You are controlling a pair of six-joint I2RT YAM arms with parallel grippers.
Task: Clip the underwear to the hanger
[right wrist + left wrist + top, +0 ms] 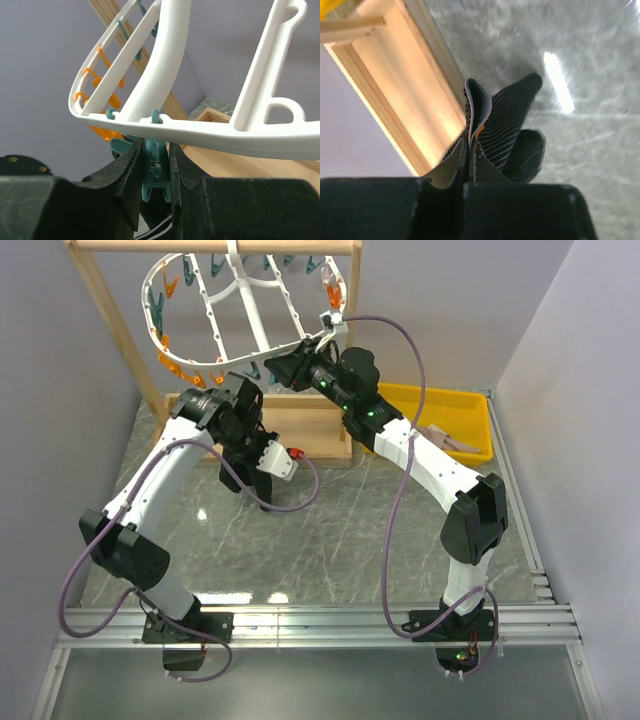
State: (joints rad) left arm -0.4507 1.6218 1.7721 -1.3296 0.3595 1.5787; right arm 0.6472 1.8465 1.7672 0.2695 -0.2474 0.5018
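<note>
From above, we see the white hanger [250, 310] hanging tilted from the wooden frame [105, 315]. The black underwear [243, 483] dangles over the table [330, 540], well below the hanger. Nothing is clipped yet.

In the left wrist view, our left gripper [470, 167] is squeezed tight on the underwear. The cloth is ribbed and folded, and a bit of orange tag [478, 132] peeks out.

In the right wrist view, our right gripper [156, 152] pinches a teal peg [154, 180] under the hanger's rim. We think the underwear must go up to that peg next.
</note>
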